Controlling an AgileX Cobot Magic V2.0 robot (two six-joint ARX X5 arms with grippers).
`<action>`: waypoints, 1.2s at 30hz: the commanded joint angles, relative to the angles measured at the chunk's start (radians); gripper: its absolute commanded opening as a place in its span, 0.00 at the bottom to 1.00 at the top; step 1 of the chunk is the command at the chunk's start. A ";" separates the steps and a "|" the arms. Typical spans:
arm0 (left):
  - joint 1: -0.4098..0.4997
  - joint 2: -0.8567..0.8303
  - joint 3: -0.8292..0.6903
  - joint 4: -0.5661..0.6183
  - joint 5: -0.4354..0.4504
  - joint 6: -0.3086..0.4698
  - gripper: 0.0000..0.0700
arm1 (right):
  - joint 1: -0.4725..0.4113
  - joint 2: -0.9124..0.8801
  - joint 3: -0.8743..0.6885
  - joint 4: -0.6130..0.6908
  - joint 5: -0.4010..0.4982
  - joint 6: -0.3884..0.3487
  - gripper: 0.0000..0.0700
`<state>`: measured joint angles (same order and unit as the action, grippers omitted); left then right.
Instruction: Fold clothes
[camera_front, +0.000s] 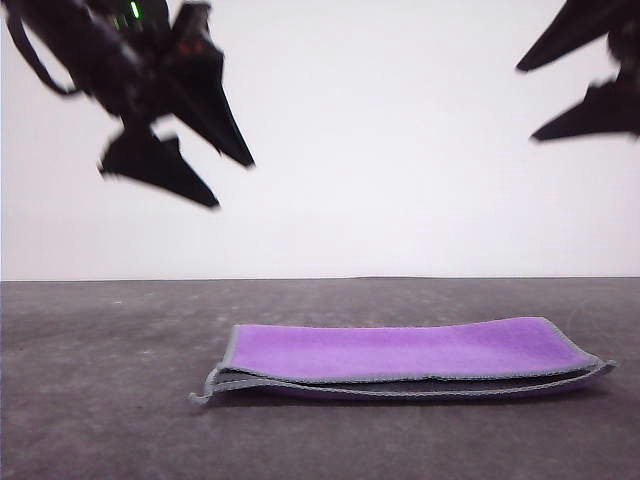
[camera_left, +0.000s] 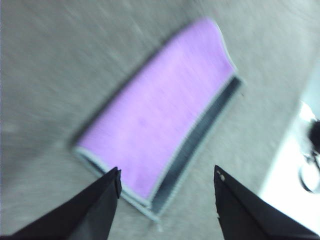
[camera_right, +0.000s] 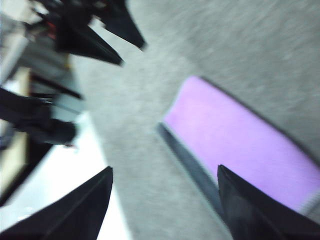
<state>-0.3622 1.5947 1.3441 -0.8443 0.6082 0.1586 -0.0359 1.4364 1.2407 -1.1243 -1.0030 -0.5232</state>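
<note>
The clothes (camera_front: 400, 357) lie folded in half on the grey table, purple face up, with the dark grey face and light grey edging showing along the open front edges. My left gripper (camera_front: 232, 182) hangs open high above the table at the upper left, nothing between its fingers. At the upper right my right gripper (camera_front: 528, 100) is also raised and open. In the left wrist view the clothes (camera_left: 160, 115) lie beyond the spread fingers (camera_left: 102, 200). The right wrist view shows the clothes (camera_right: 240, 145) past its open fingers (camera_right: 85, 205), with the left gripper (camera_right: 132, 52) across the table.
The grey table (camera_front: 100, 380) spreads wide around the cloth. A plain white wall (camera_front: 380, 150) stands behind it. The table's edge and a pale floor (camera_left: 295, 165) show in the left wrist view.
</note>
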 joint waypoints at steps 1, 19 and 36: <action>-0.004 -0.038 0.023 0.008 -0.064 -0.036 0.51 | 0.001 -0.063 0.018 0.033 0.100 0.152 0.59; -0.003 -0.384 0.006 -0.161 -0.459 -0.076 0.50 | 0.001 -0.393 -0.055 0.082 0.532 0.384 0.59; -0.004 -0.412 -0.085 -0.149 -0.460 -0.092 0.50 | 0.009 0.091 -0.332 0.385 0.287 0.456 0.59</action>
<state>-0.3622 1.1759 1.2507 -1.0000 0.1530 0.0791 -0.0289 1.4998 0.9001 -0.7480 -0.7050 -0.0795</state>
